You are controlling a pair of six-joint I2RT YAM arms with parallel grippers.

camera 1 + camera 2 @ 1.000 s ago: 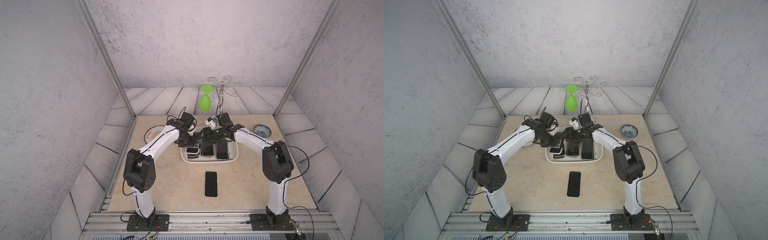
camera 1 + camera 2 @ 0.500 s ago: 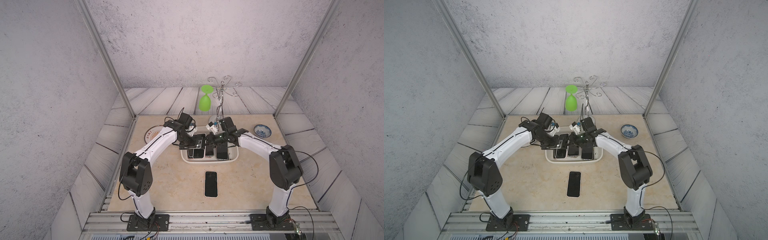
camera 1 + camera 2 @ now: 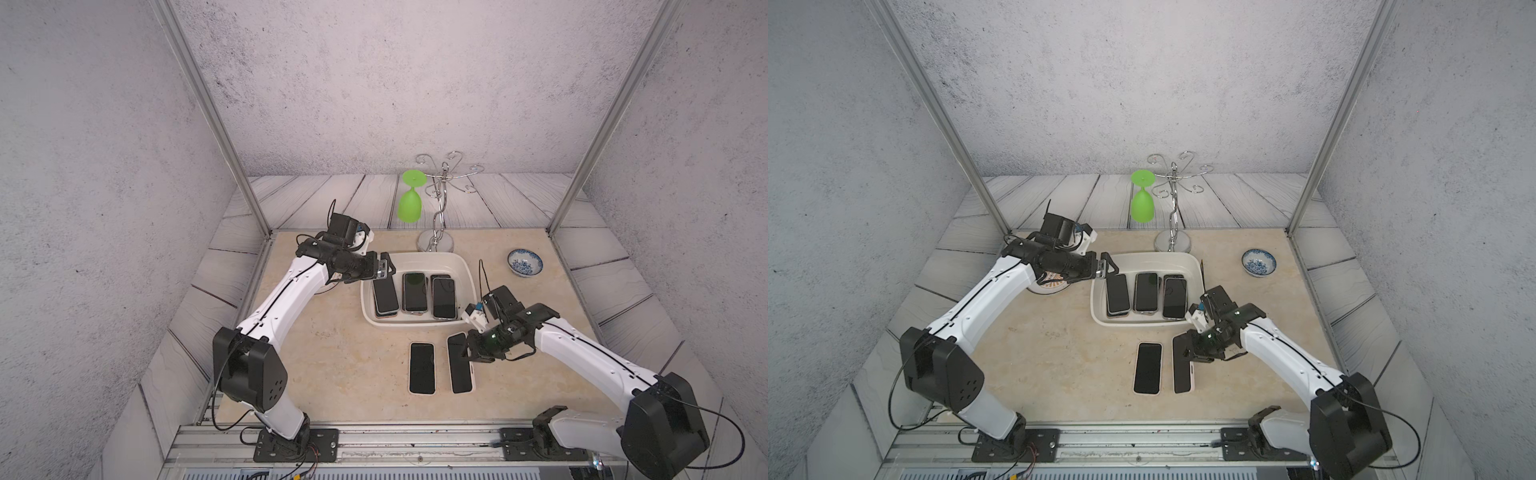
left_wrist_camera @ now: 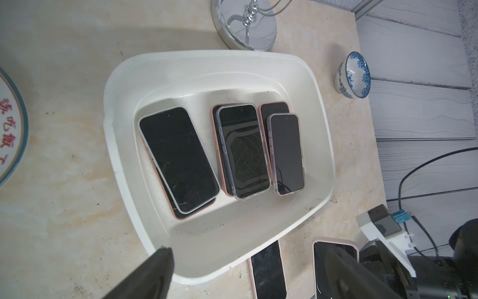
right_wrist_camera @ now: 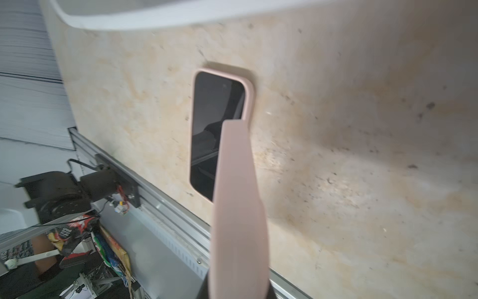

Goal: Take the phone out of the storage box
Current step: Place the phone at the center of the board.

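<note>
Pink phone [image 5: 238, 207] edge at right wrist; screen in both top views.

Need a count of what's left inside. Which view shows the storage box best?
Left wrist: it looks down into the storage box, so all three piles of phones and the ones underneath show. Both top views show the box smaller, with the lower phones barely peeking out. Right wrist catches only a strip of rim.

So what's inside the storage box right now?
The storage box holds three phone stacks, screens up: left stack, middle stack, right stack. Each top phone covers a pink-cased phone; only edges or ends show. Anything lower is hidden.
</note>
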